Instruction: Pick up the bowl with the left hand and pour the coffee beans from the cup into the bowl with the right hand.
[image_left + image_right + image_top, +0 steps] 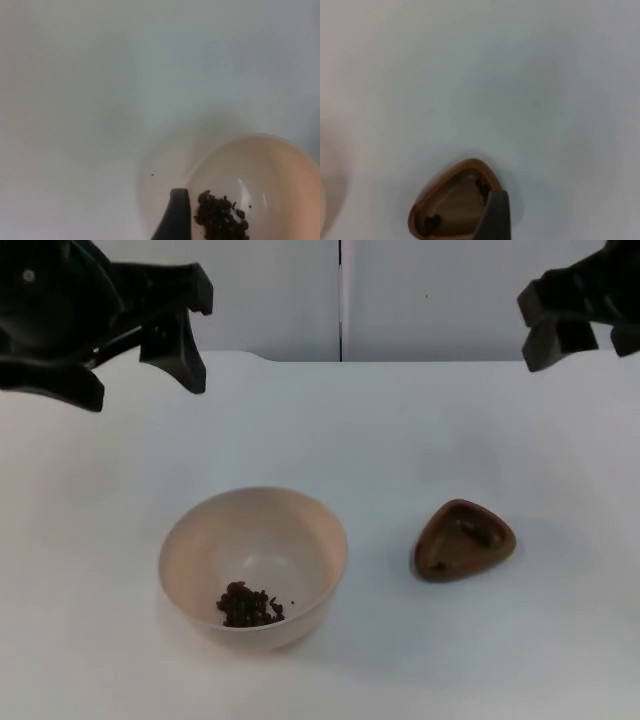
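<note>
A cream bowl [285, 525] stands on the white table, left of centre, with a small heap of coffee beans [248, 606] at its bottom. To its right sits a brown, rounded-triangular cup [464, 540] holding only a few beans. My left gripper [135, 375] hangs open, high at the back left, well away from the bowl. High at the back right, my right gripper [590, 340] is open and apart from the cup. The left wrist view has the bowl [270, 165] and beans [220, 217] under a fingertip [175, 215]. The right wrist view looks down into the cup [455, 210].
The white table top [420, 430] ends at the grey partition wall [450, 290] behind. A dark seam [340, 300] runs down the wall at the middle.
</note>
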